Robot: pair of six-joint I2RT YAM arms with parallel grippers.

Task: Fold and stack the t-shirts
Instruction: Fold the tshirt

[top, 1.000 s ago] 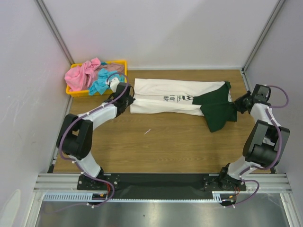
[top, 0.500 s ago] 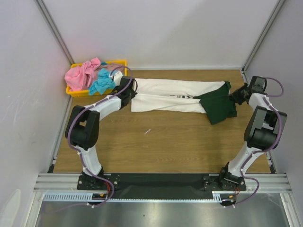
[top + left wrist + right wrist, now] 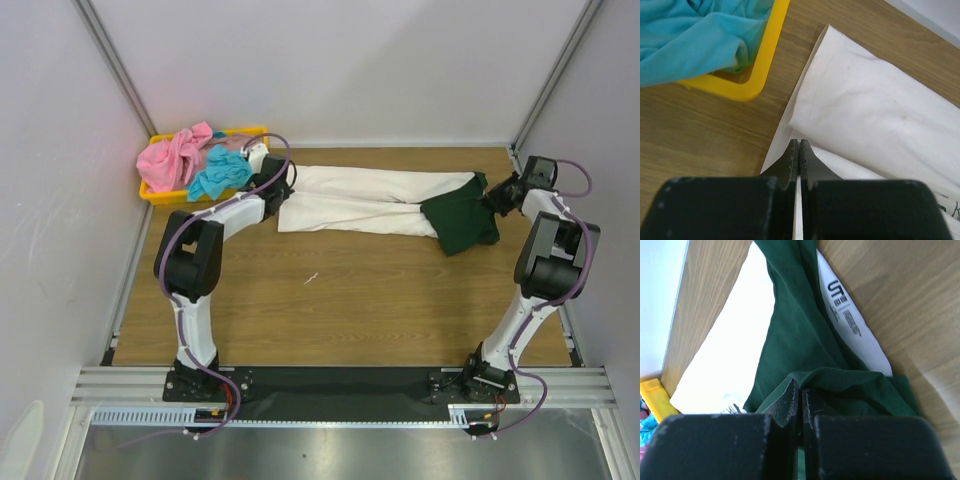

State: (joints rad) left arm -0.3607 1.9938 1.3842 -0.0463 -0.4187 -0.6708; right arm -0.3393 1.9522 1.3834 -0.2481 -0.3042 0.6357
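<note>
The white t-shirt [image 3: 365, 200] with dark green sleeves [image 3: 460, 222] lies stretched left to right along the back of the table, partly folded over lengthwise. My left gripper [image 3: 281, 192] is shut on its white left edge; the wrist view shows white cloth [image 3: 880, 110] pinched at the closed tips [image 3: 799, 146]. My right gripper [image 3: 497, 198] is shut on the green sleeve [image 3: 800, 340] at the shirt's right end, with green cloth bunched over its tips [image 3: 801, 386]. A pink t-shirt [image 3: 170, 160] and a turquoise t-shirt [image 3: 215, 175] lie crumpled in the tray.
The yellow plastic tray [image 3: 160, 196] stands at the back left corner, its rim [image 3: 765, 65] just left of my left gripper. Grey walls enclose the table at the back and on both sides. The wooden tabletop [image 3: 340, 300] stretches in front of the shirt.
Both grippers have moved toward the back wall with the shirt held between them. The near half still lies in front of the far half, and the black print no longer shows from above.
</note>
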